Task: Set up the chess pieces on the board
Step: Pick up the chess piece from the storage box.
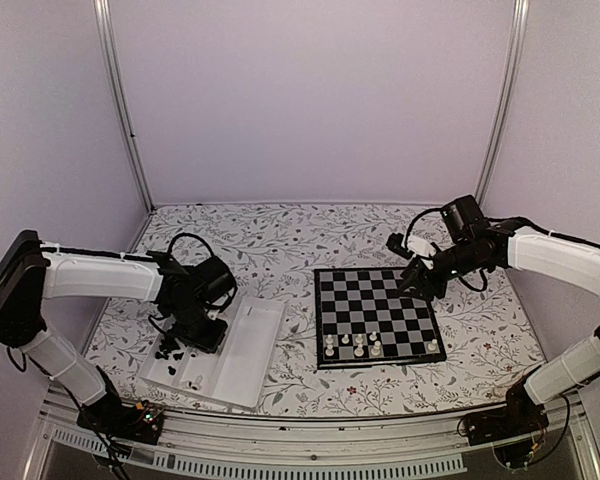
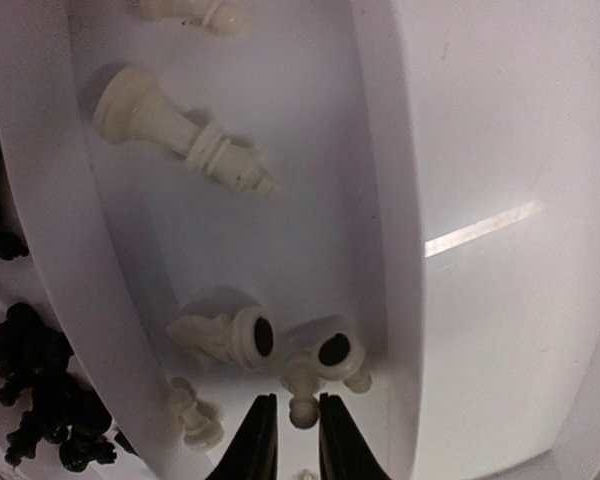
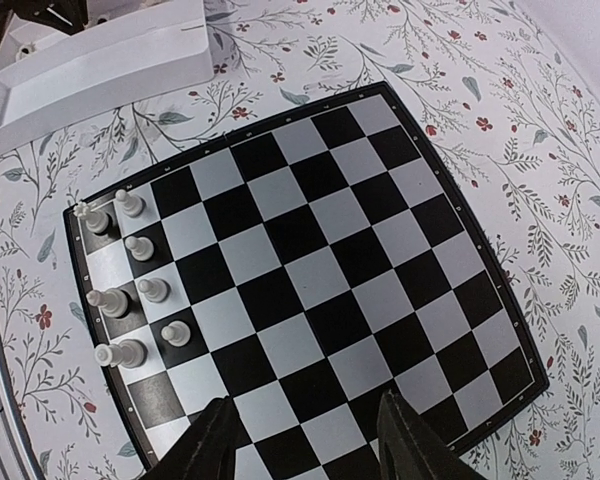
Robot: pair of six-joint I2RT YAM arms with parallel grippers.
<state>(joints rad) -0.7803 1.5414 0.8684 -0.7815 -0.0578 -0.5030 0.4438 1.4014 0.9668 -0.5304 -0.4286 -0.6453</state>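
In tray, left claw narrowed about white pawn, grip unclear, right claw spread over board

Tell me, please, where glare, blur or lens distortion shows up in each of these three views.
Left wrist: a bright glare streak crosses the white tray, its walls bow into curves, and the cream pieces look soft. Right wrist: sharp and evenly lit, though the board has edges that bulge outward. Top external: soft, even light without glare; the cream pieces standing on the board are too small to identify.
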